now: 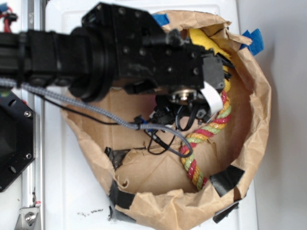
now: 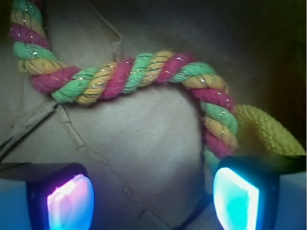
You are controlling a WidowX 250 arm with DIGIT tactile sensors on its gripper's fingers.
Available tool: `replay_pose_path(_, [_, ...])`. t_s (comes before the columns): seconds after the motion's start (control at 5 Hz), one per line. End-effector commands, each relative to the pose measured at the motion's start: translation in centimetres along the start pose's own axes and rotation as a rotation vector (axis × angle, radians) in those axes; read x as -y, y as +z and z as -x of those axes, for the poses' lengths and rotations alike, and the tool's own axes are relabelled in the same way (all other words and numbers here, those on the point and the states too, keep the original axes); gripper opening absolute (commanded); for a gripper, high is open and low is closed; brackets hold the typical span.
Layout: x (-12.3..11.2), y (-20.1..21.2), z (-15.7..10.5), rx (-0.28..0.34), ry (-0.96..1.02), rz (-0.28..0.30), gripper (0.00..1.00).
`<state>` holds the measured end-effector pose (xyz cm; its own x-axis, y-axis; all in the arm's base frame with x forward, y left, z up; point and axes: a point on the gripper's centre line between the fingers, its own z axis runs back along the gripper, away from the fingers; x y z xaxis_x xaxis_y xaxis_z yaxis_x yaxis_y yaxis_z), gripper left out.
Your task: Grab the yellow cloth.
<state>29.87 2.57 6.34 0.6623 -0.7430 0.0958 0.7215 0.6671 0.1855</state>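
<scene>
The yellow cloth [image 1: 205, 40] lies bunched against the far wall of a brown paper nest, partly hidden by my arm. In the wrist view the yellow cloth [image 2: 263, 135] shows at the right, its edge tucked under a red, yellow and green twisted rope [image 2: 139, 73]. My gripper [image 2: 153, 201] is open over bare brown paper, with nothing between its lit pads [image 2: 236, 199]. The right pad sits just short of the cloth and beside the rope. In the exterior view the gripper [image 1: 184, 112] hangs under the black wrist, its fingers mostly hidden.
The crumpled paper wall [image 1: 259, 96] rings the work area, patched with black tape [image 1: 225, 179] and blue tape [image 1: 254, 40]. The rope [image 1: 201, 139] curves along the right side. Loose cables [image 1: 158, 136] dangle below the arm. White tabletop [image 1: 72, 191] surrounds the nest.
</scene>
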Motion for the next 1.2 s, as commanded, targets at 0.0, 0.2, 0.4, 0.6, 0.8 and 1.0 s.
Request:
replay_pose_path(0.0, [-3.0,1.5,1.0,-0.008,0.056,-0.065,1.0])
replay_pose_path(0.2, [-3.5,1.5,1.1,-0.016,0.052,-0.08,1.0])
replay_pose_path(0.4, [-3.8,1.8,0.9,-0.02,0.043,-0.103,1.0])
replay_pose_path(0.6, [-4.4,2.5,1.0,-0.016,0.049,-0.127,1.0])
replay_pose_path(0.8, [-4.8,3.2,1.2,-0.02,0.052,-0.164,1.0])
replay_pose_path(1.0, [-4.9,3.6,1.2,-0.024,0.052,-0.187,1.0])
